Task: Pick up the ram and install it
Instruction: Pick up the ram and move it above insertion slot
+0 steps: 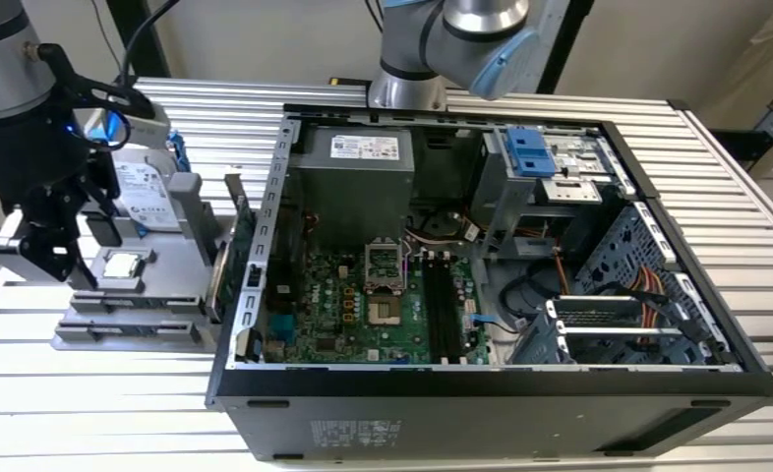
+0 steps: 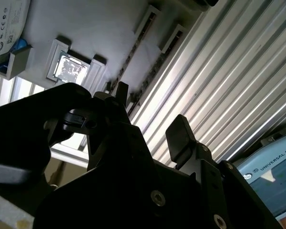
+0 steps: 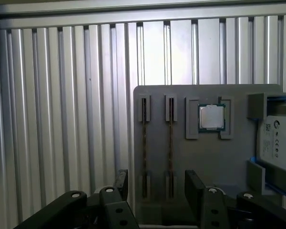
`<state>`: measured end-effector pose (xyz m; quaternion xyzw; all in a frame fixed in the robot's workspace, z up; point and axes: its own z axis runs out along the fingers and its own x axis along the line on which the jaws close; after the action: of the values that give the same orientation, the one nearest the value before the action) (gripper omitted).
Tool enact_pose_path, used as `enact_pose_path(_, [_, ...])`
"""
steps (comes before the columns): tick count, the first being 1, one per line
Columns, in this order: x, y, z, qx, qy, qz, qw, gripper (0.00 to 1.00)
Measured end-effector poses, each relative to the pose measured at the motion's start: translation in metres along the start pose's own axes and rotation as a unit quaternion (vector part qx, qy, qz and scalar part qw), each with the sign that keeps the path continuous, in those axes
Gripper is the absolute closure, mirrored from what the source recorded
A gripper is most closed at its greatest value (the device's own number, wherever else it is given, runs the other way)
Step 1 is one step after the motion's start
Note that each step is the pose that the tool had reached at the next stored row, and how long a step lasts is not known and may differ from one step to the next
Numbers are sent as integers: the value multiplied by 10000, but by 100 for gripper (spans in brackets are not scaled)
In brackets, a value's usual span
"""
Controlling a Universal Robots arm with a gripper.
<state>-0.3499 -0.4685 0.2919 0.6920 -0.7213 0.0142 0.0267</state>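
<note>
Hand [image 3: 157, 188]: one, on my arm at the exterior view's left [image 1: 65, 251]. Its two black fingers [image 3: 195, 186] stand spread apart with nothing between them, and I read the same in the second wrist view [image 2: 150, 117]. It hangs over the grey tray, apart from everything the tray carries.

Grey tray [image 3: 157, 95]: one, lying on the surface beside the open computer case.
- First ram stick [image 3: 144, 143]: thin and on edge, seated in its own pair of slots.
- Second ram stick [image 3: 170, 143]: also on edge, just beside the first and parallel to it. In the first wrist view both sticks lie between the lines of the two fingers.
- CPU chip [image 3: 211, 117]: one, square and silver, flat in its pocket beside the second stick [image 1: 124, 264].
- Hard drive [image 3: 276, 143]: one, white-labelled, on the far side of the chip from the sticks.
- Green card [image 1: 225, 280]: one, on edge at the tray's side nearest the case.

Surface [image 1: 741, 187]: one, ribbed aluminium.

Computer case [image 1: 492, 379]: one, black, side panel off.
- Motherboard [image 1: 347, 315]: one, green.
- Long black slots [image 1: 442, 310]: side by side on the motherboard; I cannot tell how many there are.
- Power supply [image 1: 354, 192]: one, grey, at the far end of the case.
</note>
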Motion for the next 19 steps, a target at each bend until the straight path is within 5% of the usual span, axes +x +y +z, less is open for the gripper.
enact_pose_path(19, [78,-5,73,0,0,0,10000,0])
